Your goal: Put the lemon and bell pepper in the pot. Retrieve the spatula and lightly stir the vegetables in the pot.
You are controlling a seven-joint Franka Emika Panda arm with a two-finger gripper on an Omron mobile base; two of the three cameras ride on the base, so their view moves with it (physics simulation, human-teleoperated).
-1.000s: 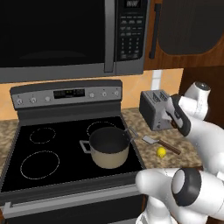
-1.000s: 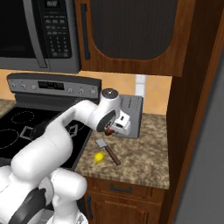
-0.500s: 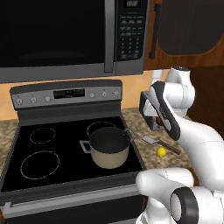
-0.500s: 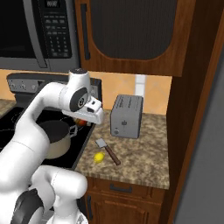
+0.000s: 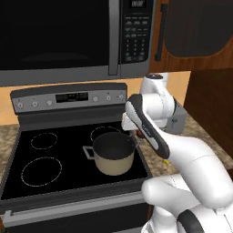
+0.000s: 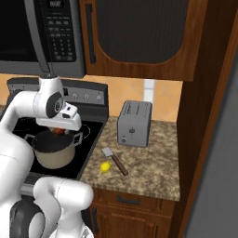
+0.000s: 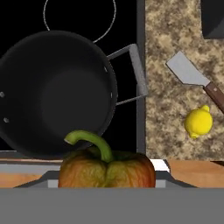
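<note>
Swung leftward from the toaster [image 6: 135,123] since the earlier frame, our gripper [image 6: 59,132] now hangs above the pot's [image 5: 113,154] right rim. Its jaws are clenched on the bell pepper [image 7: 107,168]. We see the pot's dark interior empty, on the stove [image 5: 27,177]. Lemon [image 6: 105,167] and spatula [image 6: 114,160] lie just beside each other on the counter [image 6: 153,172].

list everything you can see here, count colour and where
pot: 1, beige, dark inside, on the stove's right front burner
bell pepper: 1, red with green stem, held in the tool
lemon: 1, yellow, on the counter beside the spatula
spatula: 1, grey blade, brown handle, on the counter
toaster: 1, grey, back of the counter
stove: 1, black top
microwave: 1, black, above the stove
tool: 1, white arm, over the pot
</note>
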